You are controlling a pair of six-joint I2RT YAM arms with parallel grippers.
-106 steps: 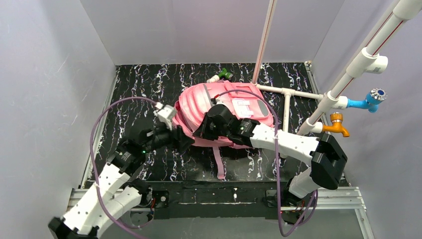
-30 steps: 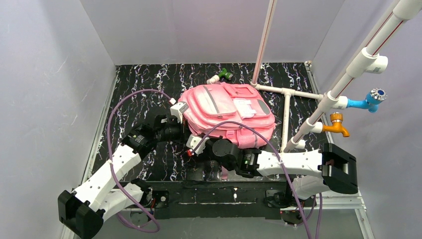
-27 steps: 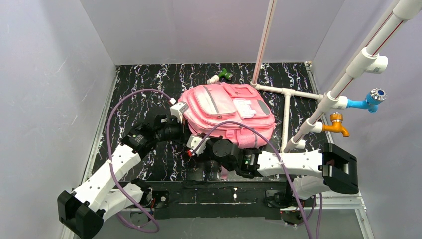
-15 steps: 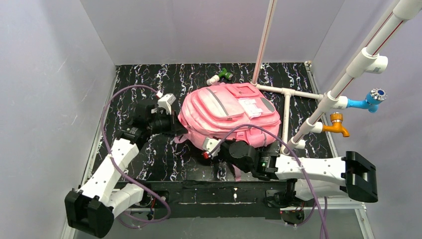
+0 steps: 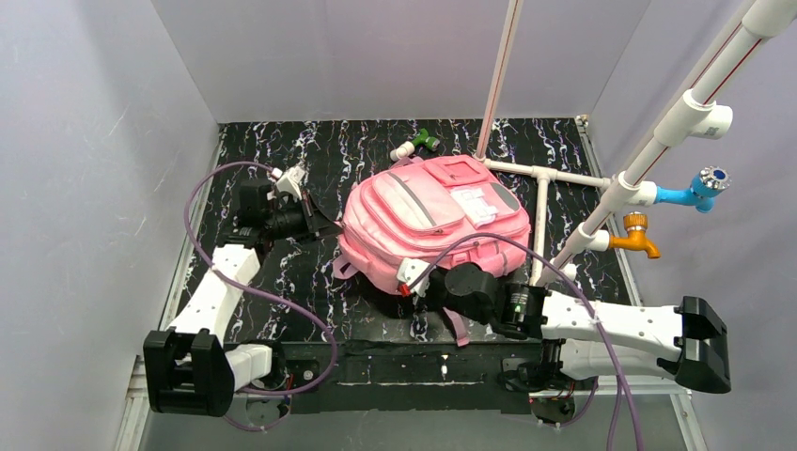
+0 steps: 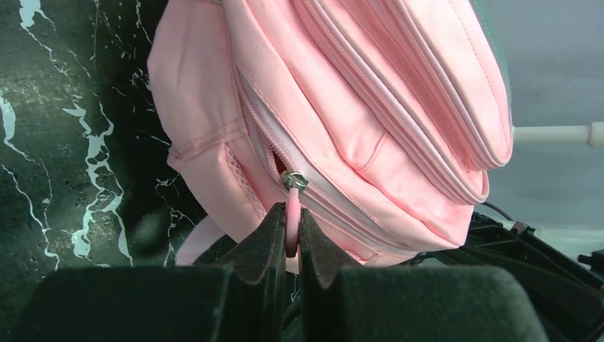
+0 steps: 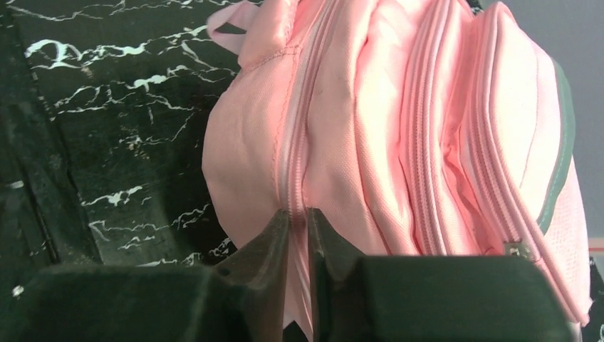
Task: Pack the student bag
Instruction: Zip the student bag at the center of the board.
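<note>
The student bag (image 5: 432,221), a pink backpack with a grey stripe, lies front up in the middle of the black marbled table (image 5: 263,282). At the bag's left side, my left gripper (image 5: 322,228) (image 6: 290,214) is shut on the pink zipper pull (image 6: 292,206). Just above the slider a short gap shows in the zip. My right gripper (image 5: 425,284) (image 7: 298,217) is at the bag's near edge. Its jaws stand narrowly apart with the zipper seam (image 7: 293,171) loose between them. A pink strap (image 5: 457,325) trails toward the near edge.
A white pipe frame (image 5: 540,193) lies right of the bag, with a pole (image 5: 498,75) rising from it. A green and white fitting (image 5: 416,144) sits behind the bag. A blue tap (image 5: 700,188) and an orange tap (image 5: 639,235) stick out at the right.
My left gripper has drawn away to the left and back, still holding the pull. The bag has turned and slid to the right. My right arm has swung right along its near edge.
</note>
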